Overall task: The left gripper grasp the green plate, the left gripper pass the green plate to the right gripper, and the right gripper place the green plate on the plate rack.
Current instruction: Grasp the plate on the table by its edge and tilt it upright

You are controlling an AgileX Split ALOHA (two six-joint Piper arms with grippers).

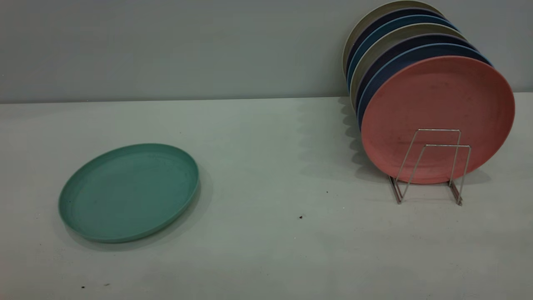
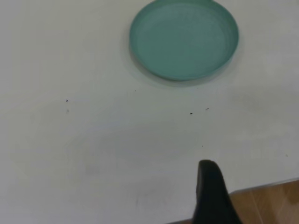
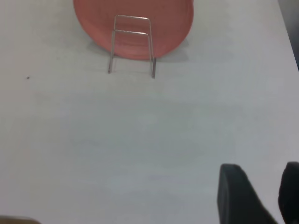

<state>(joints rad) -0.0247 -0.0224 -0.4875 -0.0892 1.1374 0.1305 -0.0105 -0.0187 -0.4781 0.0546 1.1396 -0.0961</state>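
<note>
Left gripper [image 2: 211, 196]: only one black finger shows in the left wrist view, so how far the claw stands open cannot be told. It holds nothing and touches nothing; it hangs above the bare table [image 2: 93, 140] near the table's edge, well apart from the green plate [image 2: 184, 38], which lies ahead of it.

Right gripper [image 3: 259, 196]: two dark fingers [image 3: 236, 193] show in the right wrist view with a clear gap of table between them, so the claw stands parted and empty. It hangs over the table, well apart from the rack [image 3: 132, 44], which stands ahead of it.

Neither arm appears in the exterior view.

Green plate [image 1: 129, 191]: lies flat, rim up, on the table [image 1: 266, 241] at about 8 o'clock from the exterior view's centre, alone and untouched.

Rack [image 1: 398, 193]: stands at about 3 o'clock from that centre, well apart from the green plate. Its two front wire loops are free, and its base rails rest on the table.

Pink plate [image 1: 437, 118]: stands on edge just behind the free loops, leaning back. Behind it a row of further plates [image 1: 399, 41], in dark blue, blue and beige, stands on edge, overlapping toward the grey wall [image 1: 166, 46].

A few dark specks [image 1: 300, 217] lie on the table between the green plate and the rack.
</note>
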